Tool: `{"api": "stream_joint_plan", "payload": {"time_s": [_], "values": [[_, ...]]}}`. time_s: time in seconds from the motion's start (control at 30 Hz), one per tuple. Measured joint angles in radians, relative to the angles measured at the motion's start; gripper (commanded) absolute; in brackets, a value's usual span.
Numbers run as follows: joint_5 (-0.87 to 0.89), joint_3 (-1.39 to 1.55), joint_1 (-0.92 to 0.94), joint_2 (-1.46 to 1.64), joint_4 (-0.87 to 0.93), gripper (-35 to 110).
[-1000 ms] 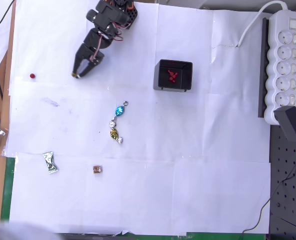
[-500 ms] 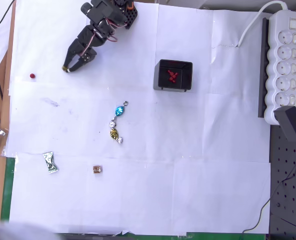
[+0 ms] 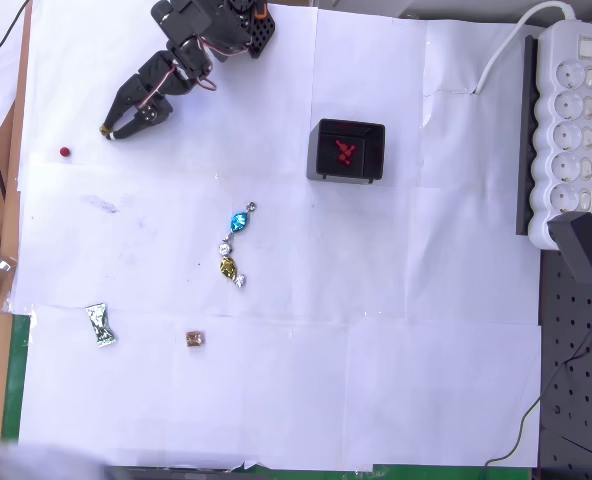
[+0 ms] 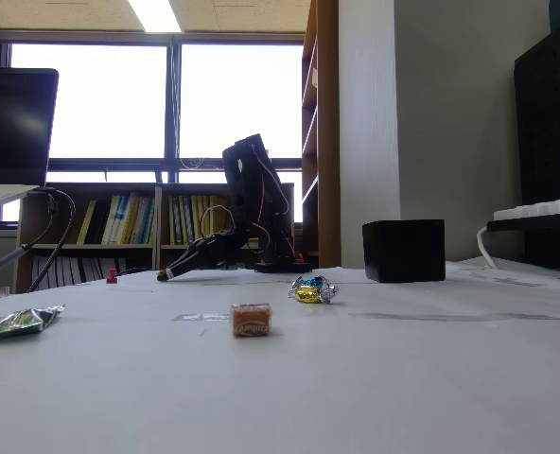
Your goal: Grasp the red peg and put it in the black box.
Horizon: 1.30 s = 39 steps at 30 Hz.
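A tiny dark-red peg (image 3: 65, 152) stands alone on the white paper at the far left; the fixed view shows it as a small red stub (image 4: 112, 276). My gripper (image 3: 108, 133) reaches down-left from the arm's base, its tip a short way right of and above the peg, apart from it. In the fixed view the gripper (image 4: 164, 276) hangs low over the table, just right of the peg. Its fingers taper to a point, shut on nothing. The black box (image 3: 321, 168) sits right of centre with several red pegs (image 3: 345, 152) inside; the fixed view shows its side wall (image 4: 404, 250).
Blue (image 3: 239, 221) and gold (image 3: 228, 267) wrapped candies lie mid-table. A green-silver wrapper (image 3: 99, 325) and a brown square sweet (image 3: 193, 339) lie lower left. A white power strip (image 3: 564, 130) runs along the right edge. The table's wooden edge (image 3: 10, 200) is left of the peg.
The arm has swung left across the top of the paper, bringing the gripper tip from near the middle-left toward the lone red peg. Nothing else moved.
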Motion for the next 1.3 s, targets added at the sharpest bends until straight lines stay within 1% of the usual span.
{"api": "stream_joint_plan", "payload": {"time_s": [0.37,0.4,0.47,0.6,0.77,0.83,0.9,1.3], "values": [[0.003,0.114,0.028,0.072,0.000,3],[0.003,0.130,0.031,0.083,0.000,6],[-0.002,0.167,0.034,0.112,-0.003,15],[-0.052,0.236,0.046,0.141,0.017,15],[-0.074,0.279,0.046,0.158,0.034,15],[-0.077,0.284,0.046,0.161,0.034,15],[-0.087,0.287,0.058,0.169,0.026,21],[-0.095,0.362,0.080,0.227,0.009,21]]}}
